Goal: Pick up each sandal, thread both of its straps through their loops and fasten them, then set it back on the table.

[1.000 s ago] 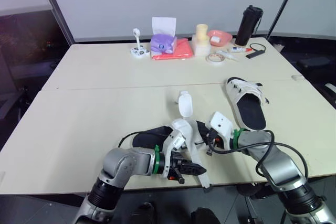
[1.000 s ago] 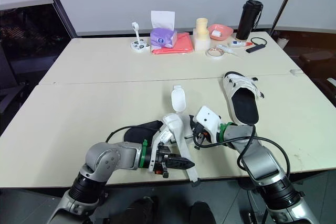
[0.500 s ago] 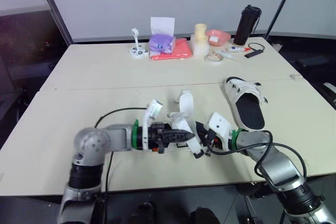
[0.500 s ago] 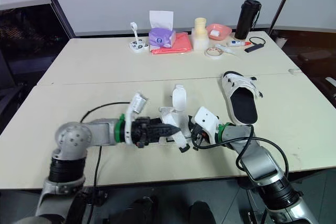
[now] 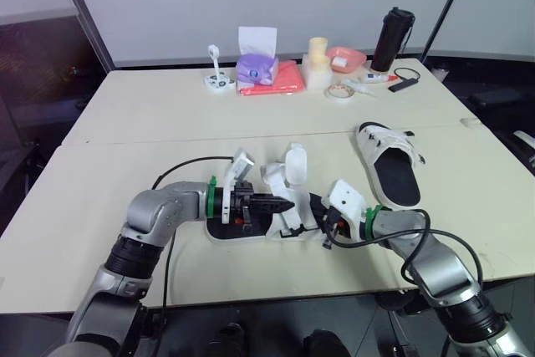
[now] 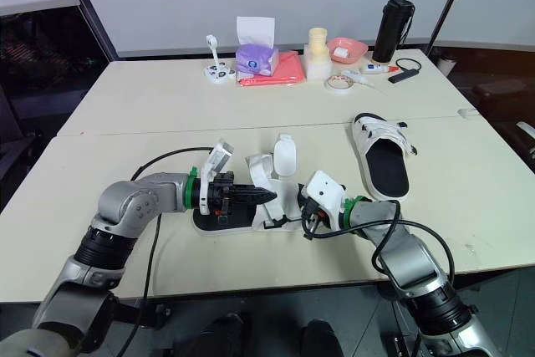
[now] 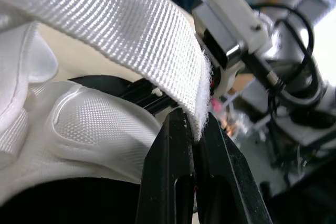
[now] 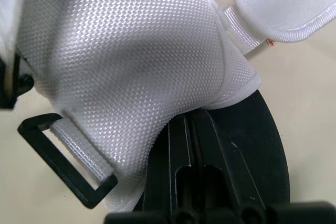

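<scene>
Sandals, two of them, lie on the wide cream table [image 5: 167,114]. The near sandal [image 5: 238,232], black-soled with white mesh uppers, rests flat by the table's front edge with both grippers on it. One padded flap stands up from its far side. The second sandal [image 5: 391,165] lies well apart from the near sandal, off to its right and a little beyond it, with white straps across its black footbed.

Far beyond the near sandal sits a row of clutter. There is a coral cloth [image 5: 284,81] with a purple tissue box [image 5: 257,68] at its left end. Further right a black bottle [image 5: 396,39] stands upright, and a pink bowl [image 5: 349,58] sits between cloth and bottle.

The left gripper [image 5: 284,204] reaches in over the near sandal from its left, held level well above the sole. Its fingers are pressed together on a white woven strap [image 7: 131,30], whose fuzzy end is nipped between them in the left wrist view. The right gripper [image 5: 319,216] meets the near sandal from its right. Its fingers [image 8: 178,150] are drawn together, running in under the mesh upper where it joins the black sole and clamping the sandal there, tips hidden. Just beside that upper, a black rectangular loop [image 8: 31,124] hangs on a short band of webbing, the table showing through its open frame.
</scene>
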Controlling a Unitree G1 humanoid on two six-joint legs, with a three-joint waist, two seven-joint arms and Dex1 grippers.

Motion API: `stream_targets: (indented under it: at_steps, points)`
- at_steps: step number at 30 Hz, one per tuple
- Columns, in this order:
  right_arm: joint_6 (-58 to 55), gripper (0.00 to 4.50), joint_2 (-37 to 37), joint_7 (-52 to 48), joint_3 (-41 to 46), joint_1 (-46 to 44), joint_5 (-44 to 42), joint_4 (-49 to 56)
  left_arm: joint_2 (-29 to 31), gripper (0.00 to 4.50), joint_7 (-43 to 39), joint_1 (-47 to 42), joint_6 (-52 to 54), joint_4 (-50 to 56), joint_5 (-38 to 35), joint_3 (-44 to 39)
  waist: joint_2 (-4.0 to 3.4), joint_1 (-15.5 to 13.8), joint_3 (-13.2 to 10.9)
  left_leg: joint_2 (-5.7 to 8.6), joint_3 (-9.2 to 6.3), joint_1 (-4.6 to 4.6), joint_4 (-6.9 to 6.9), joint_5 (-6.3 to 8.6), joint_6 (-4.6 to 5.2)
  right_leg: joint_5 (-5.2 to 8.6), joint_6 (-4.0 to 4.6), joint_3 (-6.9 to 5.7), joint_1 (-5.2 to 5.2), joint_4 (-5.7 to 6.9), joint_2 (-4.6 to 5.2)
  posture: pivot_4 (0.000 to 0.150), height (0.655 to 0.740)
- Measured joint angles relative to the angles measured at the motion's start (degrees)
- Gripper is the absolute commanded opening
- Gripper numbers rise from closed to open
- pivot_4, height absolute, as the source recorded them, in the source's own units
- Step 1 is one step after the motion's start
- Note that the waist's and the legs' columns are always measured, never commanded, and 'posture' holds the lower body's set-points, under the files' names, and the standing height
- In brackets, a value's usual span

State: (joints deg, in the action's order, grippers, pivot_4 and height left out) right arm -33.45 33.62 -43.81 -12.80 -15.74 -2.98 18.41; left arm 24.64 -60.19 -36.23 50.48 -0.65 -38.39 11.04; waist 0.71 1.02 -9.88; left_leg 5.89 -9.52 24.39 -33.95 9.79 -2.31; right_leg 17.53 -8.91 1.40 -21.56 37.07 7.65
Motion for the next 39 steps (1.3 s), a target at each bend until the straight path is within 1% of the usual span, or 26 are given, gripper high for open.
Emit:
stream_targets:
  at_steps: [7, 16, 23, 32, 39]
  points:
    - [0.0, 0.00, 0.0, 0.6, 0.0, 0.5, 0.0, 0.5, 0.2, 0.06, -4.2, -0.9, -5.2, -3.3, 4.0, 1.5, 0.00, -0.1, 0.0, -0.01, -0.02, 0.01, 0.02, 0.00, 0.00, 0.00, 0.00, -0.01, 0.00, 0.00, 0.00, 0.150, 0.7400]
    - [0.0, 0.00, -0.1, 0.8, 0.0, 0.5, 0.0, 0.6, 1.3, 0.06, -10.1, -4.6, -6.9, -6.1, 4.6, 1.5, 0.02, 0.0, 0.0, 0.00, -0.03, 0.01, 0.02, 0.00, 0.01, 0.00, -0.01, -0.02, -0.01, 0.00, -0.01, 0.150, 0.7400]
    - [0.0, 0.00, -0.2, 1.0, -0.1, 0.7, 0.0, 0.6, 2.2, 0.06, -14.5, -5.0, -7.6, -6.2, 5.8, 1.9, 0.02, 0.0, 0.0, 0.00, -0.04, 0.01, 0.03, 0.00, 0.01, 0.00, -0.01, -0.01, 0.00, 0.01, -0.01, 0.150, 0.7400]
    - [-0.1, 0.00, -0.2, 1.4, 0.0, 0.9, 0.0, 0.7, 2.1, 0.06, -15.8, -5.0, -10.0, -7.2, 8.2, 3.1, 0.02, 0.0, 0.0, -0.01, -0.04, 0.01, 0.03, 0.00, 0.01, 0.00, -0.01, -0.02, -0.01, 0.01, -0.01, 0.150, 0.7400]
    - [-0.3, 0.00, -0.3, 1.4, 0.0, 0.9, 0.0, 0.8, 1.1, 0.06, -15.9, -5.0, -13.7, -7.5, 10.4, 3.8, 0.02, 0.0, 0.0, -0.01, -0.04, 0.01, 0.03, 0.00, 0.01, 0.00, -0.02, -0.02, 0.00, 0.01, -0.01, 0.150, 0.7400]
